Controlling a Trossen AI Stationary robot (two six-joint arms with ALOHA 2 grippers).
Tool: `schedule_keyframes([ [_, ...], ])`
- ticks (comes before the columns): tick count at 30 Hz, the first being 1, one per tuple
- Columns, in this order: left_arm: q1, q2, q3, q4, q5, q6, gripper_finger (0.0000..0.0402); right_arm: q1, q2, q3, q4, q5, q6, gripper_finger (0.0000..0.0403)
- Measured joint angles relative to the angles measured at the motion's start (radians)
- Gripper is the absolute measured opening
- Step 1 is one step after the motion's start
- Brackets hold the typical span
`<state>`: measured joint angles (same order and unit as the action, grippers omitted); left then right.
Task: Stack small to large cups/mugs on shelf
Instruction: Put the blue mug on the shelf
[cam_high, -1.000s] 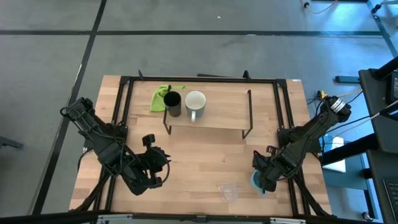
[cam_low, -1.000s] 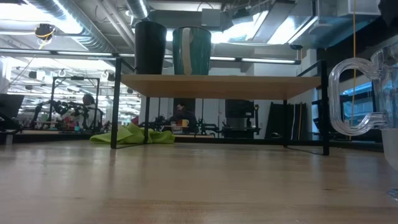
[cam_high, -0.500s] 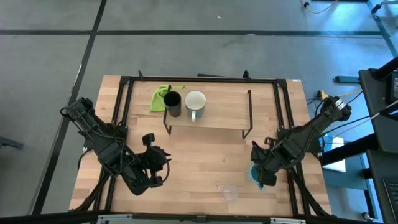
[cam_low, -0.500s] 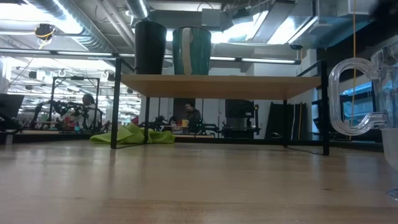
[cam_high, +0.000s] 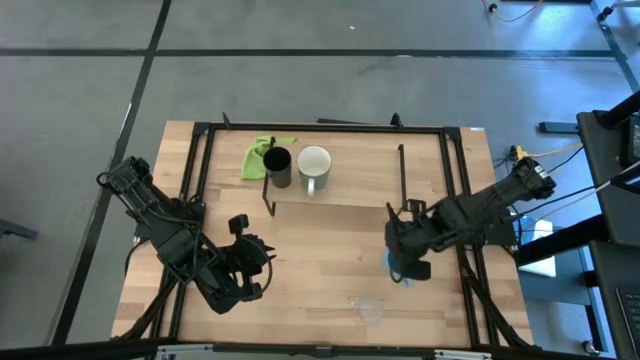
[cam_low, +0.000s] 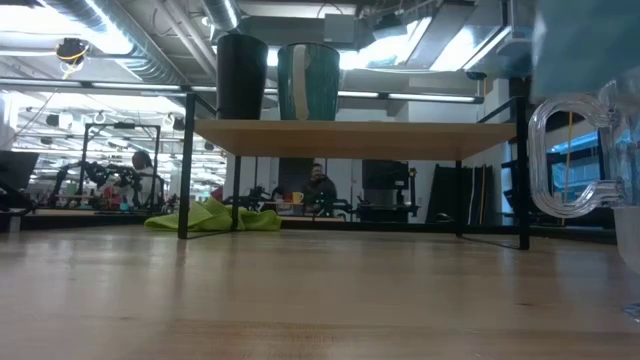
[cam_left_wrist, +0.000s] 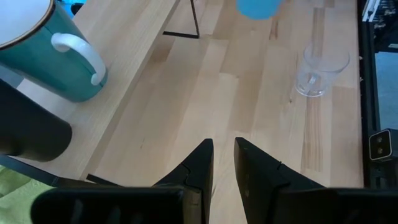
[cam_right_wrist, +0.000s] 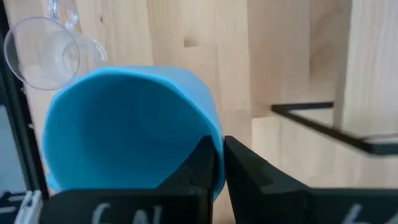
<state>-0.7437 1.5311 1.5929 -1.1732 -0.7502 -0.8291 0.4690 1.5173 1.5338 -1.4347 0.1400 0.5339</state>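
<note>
The shelf (cam_high: 355, 185) stands on thin black legs at the table's far middle. A black cup (cam_high: 279, 166) and a mug, white inside and teal outside (cam_high: 314, 165), stand at the shelf's left end. My right gripper (cam_high: 403, 268) hangs in front of the shelf's right end, shut on a light blue mug (cam_right_wrist: 124, 130). A clear cup (cam_high: 369, 309) stands on the table near the front edge. My left gripper (cam_high: 245, 270) waits over the front left, a narrow empty gap between its fingers (cam_left_wrist: 222, 152). My right gripper holds the light blue mug by its rim (cam_right_wrist: 214, 134), one finger (cam_right_wrist: 202, 165) inside the mug and the other outside. The fingers come from above, pointing steeply down. The mug hangs below them, mouth up and slightly tilted, lifted clear of the table.
A green cloth (cam_high: 262, 155) lies behind the shelf's left end. A black frame (cam_high: 320, 128) runs around the tabletop. The shelf board to the right of the two vessels is bare. A person (cam_low: 320, 185) shows in the room far behind the table.
My right gripper has risen from the table's front right and gone toward the left and the shelf, rolling about its own line. The light blue mug has come up with it, lifted clear of the table. The clear cup has stayed in place.
</note>
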Motion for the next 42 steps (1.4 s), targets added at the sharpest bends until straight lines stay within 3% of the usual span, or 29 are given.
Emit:
schedule_keyframes([
  [8, 0.0, 0.0, 0.0, 0.007, 0.0, -0.009, 0.0059, -0.102, 0.111, 0.207, -0.019, 0.026, -0.174, 0.0029],
  [18, 0.0, 0.0, 0.0, 0.008, 0.0, -0.01, 0.0059, -0.279, 0.168, 0.409, -0.135, 0.107, -0.236, 0.0027],
  [31, 0.0, 0.0, 0.0, 0.017, -0.019, -0.008, 0.0059, -0.569, 0.179, 0.434, -0.124, 0.077, -0.317, 0.0025],
  [42, 0.025, 0.0, 0.0, 0.016, -0.019, -0.007, 0.0059, -0.643, 0.264, 0.434, -0.079, -0.011, -0.424, 0.0026],
])
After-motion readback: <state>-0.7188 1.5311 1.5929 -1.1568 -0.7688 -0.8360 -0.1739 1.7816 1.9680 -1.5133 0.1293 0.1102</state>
